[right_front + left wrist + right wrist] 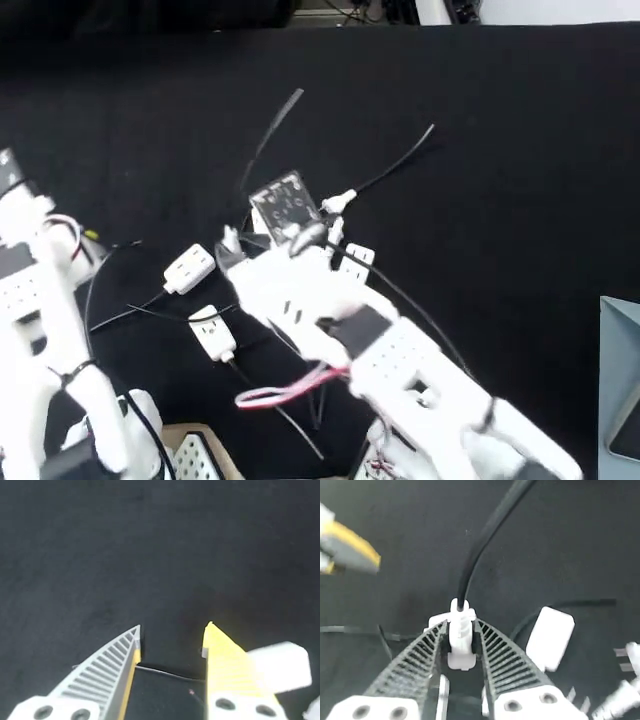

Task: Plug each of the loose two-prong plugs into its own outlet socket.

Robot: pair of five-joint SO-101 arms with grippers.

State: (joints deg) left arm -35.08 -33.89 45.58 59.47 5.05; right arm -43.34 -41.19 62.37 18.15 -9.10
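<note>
Far left, over the bare black tabletop (520, 150): left claw (172, 630), with one grey ribbed finger and one yellow. Its jaws are spread and nothing sits between them. A white block (280, 666) lies just beside the yellow finger; can't tell what it is.

Between that claw and the right claw (460, 625) lie two white rectangular outlet sockets. One (188, 268) is near the right claw's tip, the other (212, 333) is beside the right arm's white body. Both lie flat with their slot faces up and have thin black leads.

Centre: the right claw is clamped on a white two-prong plug (460, 642), gripping its body between both ribbed fingers. The plug's thick black cable (485, 540) runs on past the fingertips. Its prongs are hidden.

Mounted on the right arm's wrist is the camera's square circuit board (285, 205), with a dark face. A second white plug (338, 202) shows past its edge with a black cable (400, 160) trailing away; can't tell whether it is seated. A third white socket (355, 258) lies close against the right arm.

Far right edge, well apart from either claw: a grey-blue bin (615, 340), contents not discernible.
</note>
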